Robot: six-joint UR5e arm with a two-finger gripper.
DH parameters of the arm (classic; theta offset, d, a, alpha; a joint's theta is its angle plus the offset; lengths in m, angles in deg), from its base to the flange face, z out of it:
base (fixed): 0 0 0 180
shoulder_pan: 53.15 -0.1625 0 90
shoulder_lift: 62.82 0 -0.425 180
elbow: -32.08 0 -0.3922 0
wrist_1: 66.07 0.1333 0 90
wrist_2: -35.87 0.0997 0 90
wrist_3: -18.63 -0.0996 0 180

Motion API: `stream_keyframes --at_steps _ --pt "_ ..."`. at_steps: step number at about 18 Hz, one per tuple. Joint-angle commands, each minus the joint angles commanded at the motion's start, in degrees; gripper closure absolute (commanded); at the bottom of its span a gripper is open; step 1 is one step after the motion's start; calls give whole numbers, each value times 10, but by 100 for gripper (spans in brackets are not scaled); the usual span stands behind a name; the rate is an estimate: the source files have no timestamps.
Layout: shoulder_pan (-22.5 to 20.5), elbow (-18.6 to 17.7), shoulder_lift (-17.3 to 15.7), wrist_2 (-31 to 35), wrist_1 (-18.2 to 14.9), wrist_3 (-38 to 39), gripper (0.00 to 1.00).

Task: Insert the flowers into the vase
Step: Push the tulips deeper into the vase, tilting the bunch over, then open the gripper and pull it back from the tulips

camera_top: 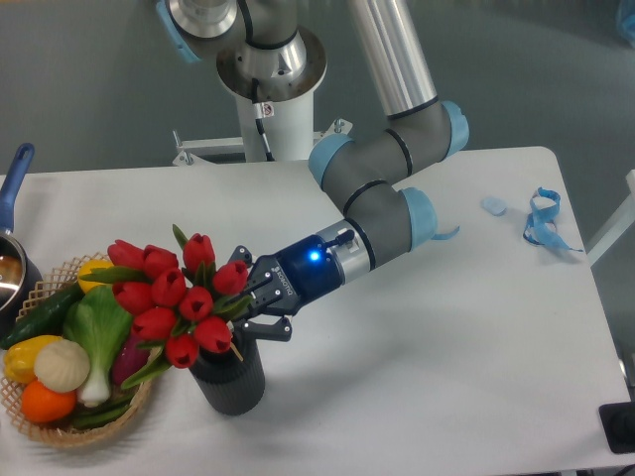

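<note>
The flowers (174,295), a bunch of red tulip buds with green leaves, hang tilted with the heads pointing left, just above the vase (231,382). The vase is a short dark ribbed cylinder standing upright on the white table near the front. My gripper (254,302) comes in from the right and is shut on the flowers' stems, directly over the vase's mouth. The buds and leaves hide most of the mouth. The lower stem ends are hidden behind the fingers (270,328), so I cannot tell whether they reach into the vase.
A wicker basket (60,428) of vegetables stands just left of the vase, touching the flower heads' side. A pot with a blue handle (12,178) is at the far left edge. A blue strap (543,218) and a small pale blue piece (493,205) lie at the right.
</note>
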Motion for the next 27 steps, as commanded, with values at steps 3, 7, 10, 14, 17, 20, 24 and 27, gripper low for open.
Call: stream_keyframes --at_steps 3,7,10,14,17,20,24,27 --pt "0 0 12 0 0 -20 84" --pt "0 3 21 1 1 -31 81" --pt "-1 3 26 1 1 -41 76" --pt "-1 4 35 2 1 -59 64" --pt "-2 5 34 3 1 -60 49" --pt "-3 4 32 7 1 -60 36" --pt "-5 1 25 11 1 -61 0" --pt "-12 -3 10 17 1 -62 0"
